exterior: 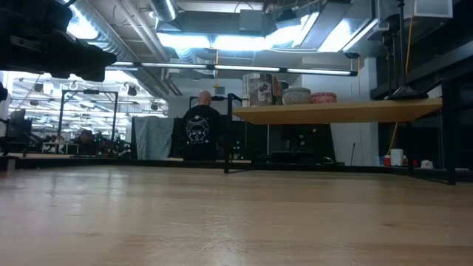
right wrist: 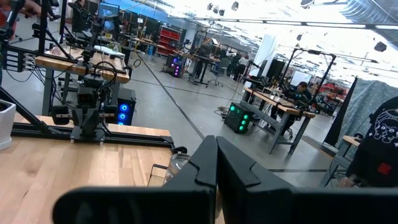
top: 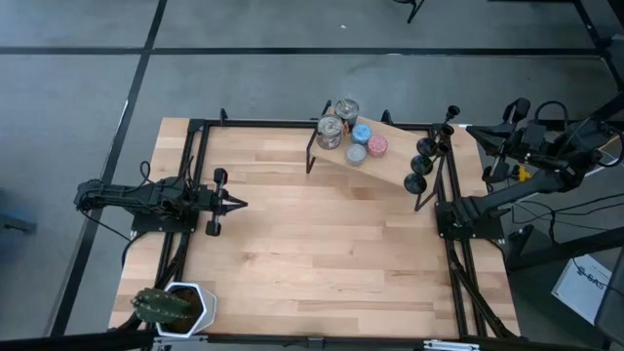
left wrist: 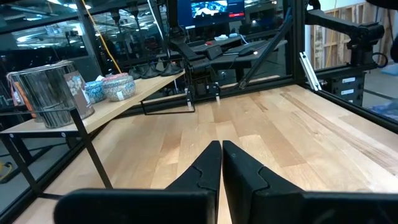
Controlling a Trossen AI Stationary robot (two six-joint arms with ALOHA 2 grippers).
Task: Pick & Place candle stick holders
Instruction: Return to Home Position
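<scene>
Three small black candle stick holders (top: 426, 148) stand at the right end of the long wooden shelf (top: 390, 161). The right pincer (right wrist: 216, 140), shut and empty, is near them. It should go back slowly, so nothing gets bumped. The left pincer (top: 237, 204), shut and empty, waits over the bench (top: 322, 253).

A wooden shelf (top: 395, 161) on black legs stands slantwise across the far right part of the table (top: 322, 244). It carries two shiny cans (top: 331, 132) and, just beside them, three small discs: blue (top: 363, 134), pink (top: 377, 146) and grey (top: 357, 154). A cactus (top: 161, 307) in a white pot (top: 202, 300) sits at the table's front left corner. Beyond the table, a person (exterior: 199, 133) in a black printed top stands in the workshop.
</scene>
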